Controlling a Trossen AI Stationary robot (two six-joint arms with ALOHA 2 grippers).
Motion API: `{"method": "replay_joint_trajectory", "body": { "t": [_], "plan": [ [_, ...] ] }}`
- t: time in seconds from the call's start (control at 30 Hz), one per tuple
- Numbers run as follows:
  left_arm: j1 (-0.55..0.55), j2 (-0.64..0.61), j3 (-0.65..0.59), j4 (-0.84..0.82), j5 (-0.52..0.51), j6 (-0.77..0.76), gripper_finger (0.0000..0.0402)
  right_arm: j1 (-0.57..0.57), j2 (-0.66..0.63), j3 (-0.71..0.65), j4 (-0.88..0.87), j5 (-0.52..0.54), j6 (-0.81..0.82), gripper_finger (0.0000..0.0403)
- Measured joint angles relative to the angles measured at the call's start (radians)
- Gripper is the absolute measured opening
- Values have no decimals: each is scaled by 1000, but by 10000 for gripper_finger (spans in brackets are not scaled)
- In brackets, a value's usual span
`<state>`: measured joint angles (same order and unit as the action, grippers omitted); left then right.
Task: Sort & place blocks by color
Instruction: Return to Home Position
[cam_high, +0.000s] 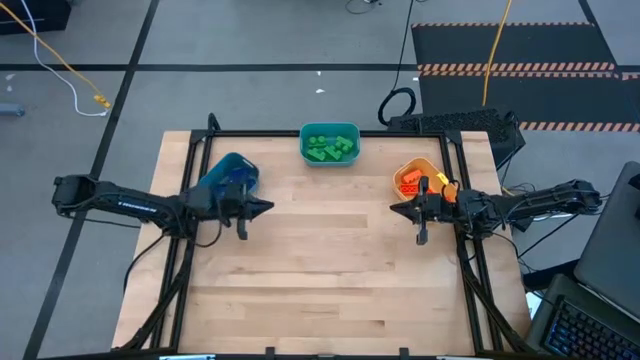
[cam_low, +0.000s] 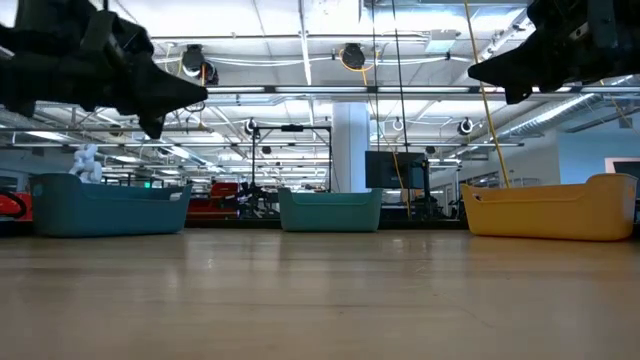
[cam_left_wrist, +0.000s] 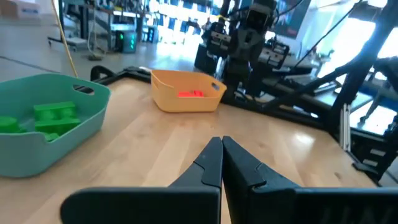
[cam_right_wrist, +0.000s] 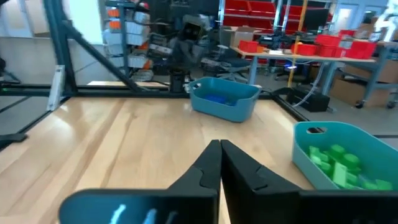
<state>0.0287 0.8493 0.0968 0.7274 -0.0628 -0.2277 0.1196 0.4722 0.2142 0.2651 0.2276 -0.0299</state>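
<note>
Left end effector (cam_high: 265, 208) and right end effector (cam_high: 396, 209) hover pinched closed, empty, either side of teal bin (cam_high: 330, 126). Green blocks (cam_high: 330, 148) lie inside it. Likely light, rigid, slick; pinch flat sides.

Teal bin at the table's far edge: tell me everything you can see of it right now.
The teal bin is a rounded-rectangle tub, plastic by its look, with a raised rim and a slot in one end wall. It sits upright on the wooden table, midway along the far edge, apart from the blue bin and the orange-yellow bin. Green blocks lie piled loosely inside. The left pincer and the right pincer, both shut, hang clear of it.
</note>
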Motion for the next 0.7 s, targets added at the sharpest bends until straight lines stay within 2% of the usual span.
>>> {"method": "replay_joint_trajectory", "body": {
  "t": [0.23, 0.53, 0.7],
  "plan": [
    [-32, -70, -88, 27, -44, -1, 1, -2, -1, 0, -20, 36, -9, 3],
    [-32, -130, -87, -54, -44, 9, 1, -2, -7, 0, -49, 59, 15, 1],
    [-32, -199, -87, -135, -44, 1, 0, -2, -57, 0, -119, 59, 56, 1]
  ]
}}
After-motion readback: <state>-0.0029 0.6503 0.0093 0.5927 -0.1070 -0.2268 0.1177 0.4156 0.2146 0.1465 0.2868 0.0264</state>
